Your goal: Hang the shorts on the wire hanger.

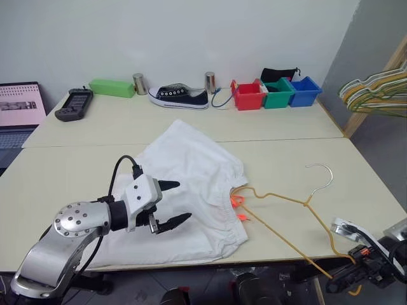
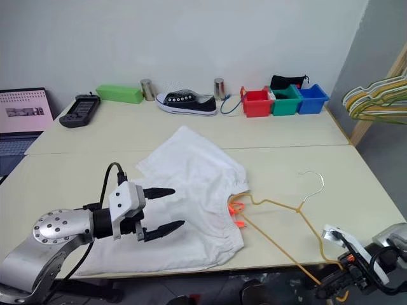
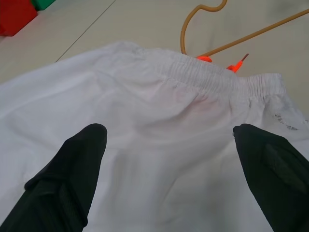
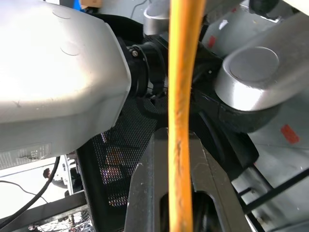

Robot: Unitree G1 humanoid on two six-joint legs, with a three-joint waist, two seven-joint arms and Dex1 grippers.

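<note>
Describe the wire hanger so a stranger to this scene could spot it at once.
On the near table, just right of the white shorts, lies the wire hanger, one end at the waistband and the far corner pinched in the right gripper past the table's edge. It is a single thin yellow-gold wire, unlike the bunch of hangers hanging at far right.

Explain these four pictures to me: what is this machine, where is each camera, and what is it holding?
A humanoid robot with two arms stands at a table. The two wide pictures come from its head cameras; the two close ones from cameras on its wrists. The left gripper is open, poised over the white shorts, which lie flat. The right gripper, at the table's near edge, is shut on the wire hanger, whose far end lies at the shorts' waistband. At the back are a shoe, coloured bins and a laptop.
</note>
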